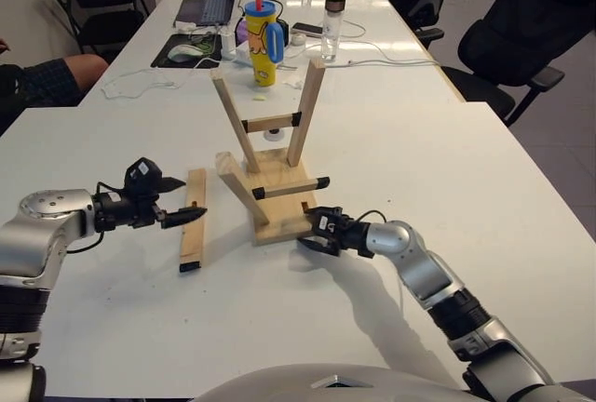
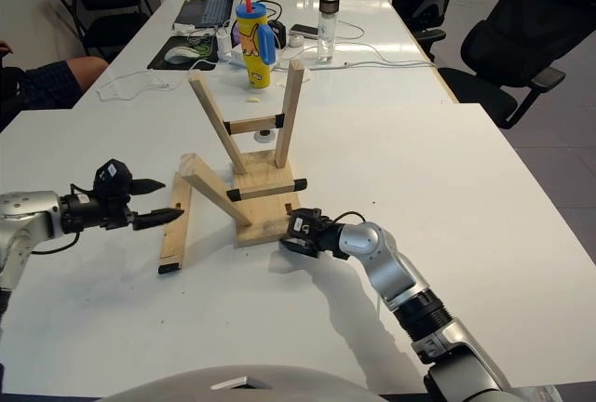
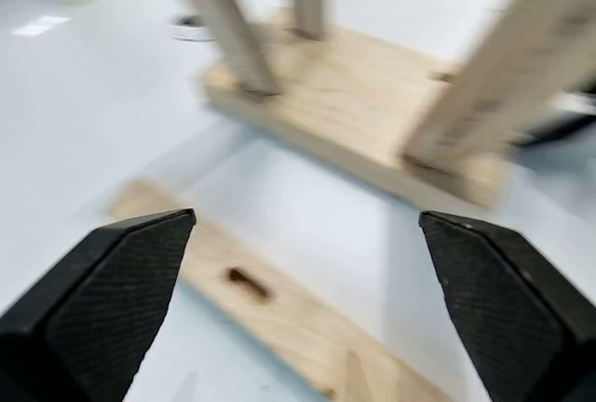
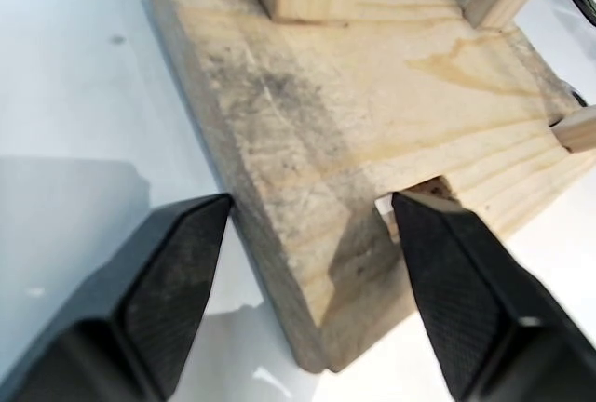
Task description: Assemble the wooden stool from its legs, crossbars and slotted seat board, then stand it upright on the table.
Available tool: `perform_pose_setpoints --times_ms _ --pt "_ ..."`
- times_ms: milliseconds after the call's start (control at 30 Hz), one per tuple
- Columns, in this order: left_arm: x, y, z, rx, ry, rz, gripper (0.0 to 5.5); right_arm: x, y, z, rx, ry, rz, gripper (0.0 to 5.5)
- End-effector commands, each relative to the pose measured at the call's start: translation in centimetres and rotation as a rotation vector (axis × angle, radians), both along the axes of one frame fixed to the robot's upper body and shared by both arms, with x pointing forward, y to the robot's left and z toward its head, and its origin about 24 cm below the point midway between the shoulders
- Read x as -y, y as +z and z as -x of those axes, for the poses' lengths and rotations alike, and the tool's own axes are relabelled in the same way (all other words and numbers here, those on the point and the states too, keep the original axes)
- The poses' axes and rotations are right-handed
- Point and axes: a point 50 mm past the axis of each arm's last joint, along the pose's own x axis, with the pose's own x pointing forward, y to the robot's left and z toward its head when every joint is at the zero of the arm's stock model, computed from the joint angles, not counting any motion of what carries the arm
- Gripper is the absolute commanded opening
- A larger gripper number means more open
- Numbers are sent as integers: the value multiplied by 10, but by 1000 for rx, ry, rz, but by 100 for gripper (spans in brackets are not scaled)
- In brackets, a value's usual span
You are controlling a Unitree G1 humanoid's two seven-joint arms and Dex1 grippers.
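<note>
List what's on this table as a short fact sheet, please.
stool: upside down, seat flat on table
loose leg: flat on table, left of stool
left jaws: open, over loose leg
right jaws: open, one each side of seat's near corner
cup: behind stool

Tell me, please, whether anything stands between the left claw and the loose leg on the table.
Nothing visible does. The open left claw hangs right by the leg, which lies flat on the bare table; the stool stands off to the side.
</note>
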Motion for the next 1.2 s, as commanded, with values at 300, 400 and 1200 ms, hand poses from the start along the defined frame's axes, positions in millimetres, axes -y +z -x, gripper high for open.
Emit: perform_pose_setpoints --times_ms 300,400,1200 --pt "37 -29 19 66 614 -48 447 -13 -43 31 -250 -117 87 319" --pt "50 -33 37 28 684 -38 447 -16 -41 32 -257 -108 65 319" --pt "52 -93 65 -232 722 -114 203 -47 -40 29 -326 -20 -1 319"
